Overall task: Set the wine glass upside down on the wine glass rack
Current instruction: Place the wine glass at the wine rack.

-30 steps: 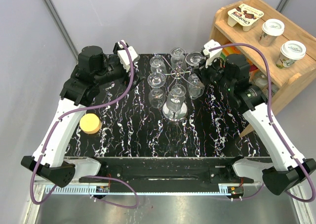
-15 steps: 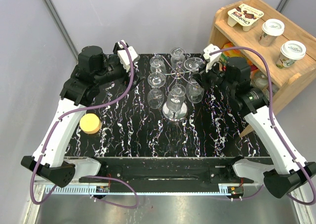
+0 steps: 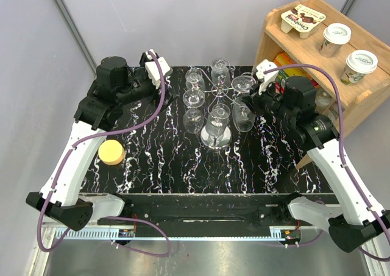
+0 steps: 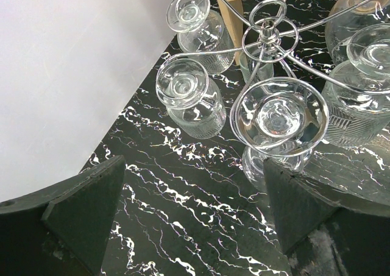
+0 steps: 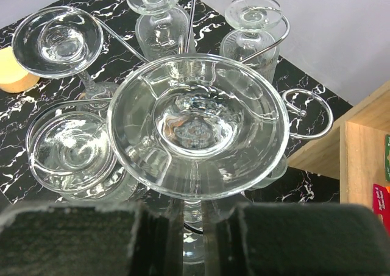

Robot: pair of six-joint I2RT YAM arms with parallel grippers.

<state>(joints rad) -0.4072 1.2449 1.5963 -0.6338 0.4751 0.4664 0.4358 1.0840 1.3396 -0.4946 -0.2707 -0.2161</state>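
The right gripper (image 5: pixel 194 227) is clamped on the stem of the wine glass (image 5: pixel 198 127), which hangs inverted (foot up, bowl down) just beside the right side of the wine glass rack (image 3: pixel 214 143) — whether its foot already rests on a wire arm cannot be told. Other glasses hang upside down from the rack's curled arms. The left gripper (image 4: pixel 192 215) hovers with its jaws spread wide and empty over the black marbled table (image 3: pixel 158 160), on the rack's left side.
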